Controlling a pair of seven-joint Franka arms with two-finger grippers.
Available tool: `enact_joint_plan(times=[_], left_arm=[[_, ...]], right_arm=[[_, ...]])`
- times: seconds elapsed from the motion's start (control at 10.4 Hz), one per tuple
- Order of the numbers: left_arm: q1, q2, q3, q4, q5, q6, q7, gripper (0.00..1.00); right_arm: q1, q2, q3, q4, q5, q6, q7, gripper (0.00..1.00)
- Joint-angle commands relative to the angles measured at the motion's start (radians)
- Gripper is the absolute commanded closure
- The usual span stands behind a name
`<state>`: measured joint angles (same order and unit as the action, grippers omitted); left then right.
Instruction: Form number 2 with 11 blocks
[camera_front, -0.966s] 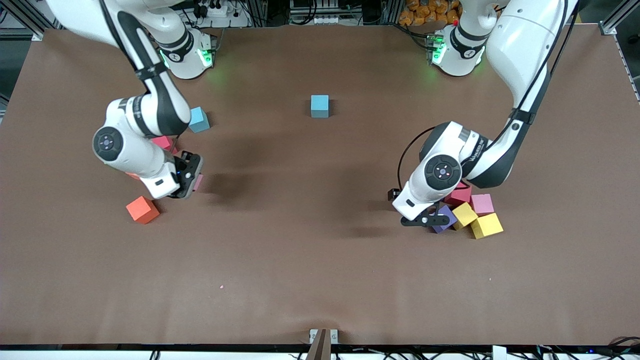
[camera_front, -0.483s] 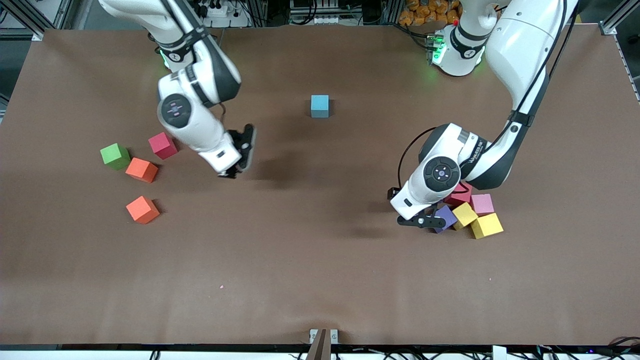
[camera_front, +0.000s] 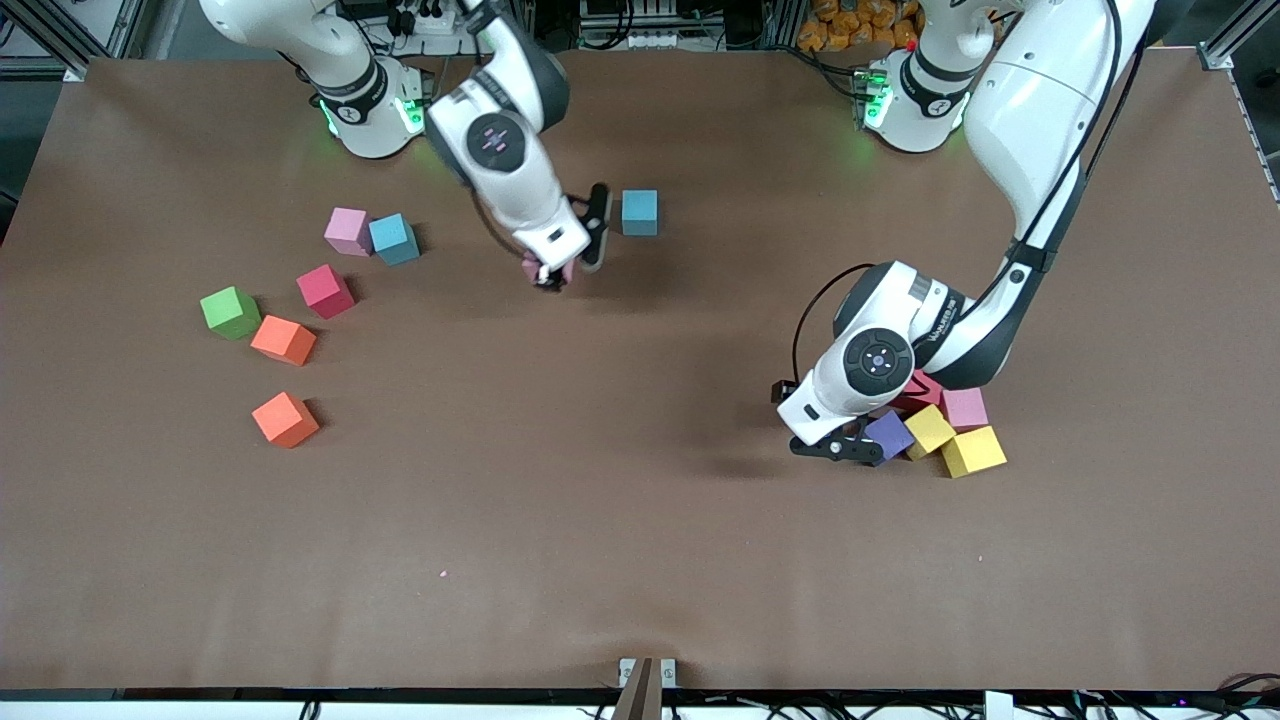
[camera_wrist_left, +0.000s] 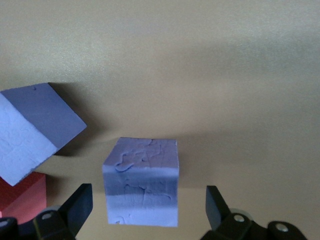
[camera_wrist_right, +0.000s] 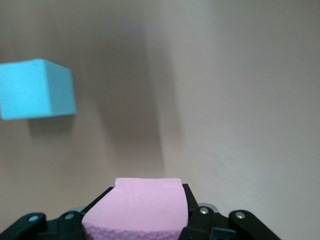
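I see matt foam blocks: the purple block has a creased, dented skin, the pink block a fine pebbled face. The tabletop looks matt brown; arm shells glossy white plastic.

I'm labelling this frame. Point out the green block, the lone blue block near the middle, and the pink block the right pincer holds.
green block (camera_front: 230, 310), front view, top face.
lone blue block (camera_front: 640, 211), front view, top face.
pink block (camera_wrist_right: 137, 209), right wrist view, upper face, between the pincer's fingers.
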<state>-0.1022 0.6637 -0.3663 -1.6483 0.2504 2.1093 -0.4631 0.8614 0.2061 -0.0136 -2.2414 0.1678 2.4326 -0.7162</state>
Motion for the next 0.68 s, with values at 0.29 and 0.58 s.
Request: enact_joint_plan(times=[0.29, 0.58], left_arm=[[0.027, 0.010, -0.010, -0.039, 0.018, 0.037, 0.015, 0.00], [0.026, 0.022, -0.008, -0.041, 0.018, 0.052, 0.015, 0.00]], right_arm=[[0.091, 0.052, 0.010, -0.059, -0.102, 0.052, 0.138, 0.60], [-0.025, 0.064, 0.148, -0.064, -0.105, 0.100, 0.129, 0.60]])
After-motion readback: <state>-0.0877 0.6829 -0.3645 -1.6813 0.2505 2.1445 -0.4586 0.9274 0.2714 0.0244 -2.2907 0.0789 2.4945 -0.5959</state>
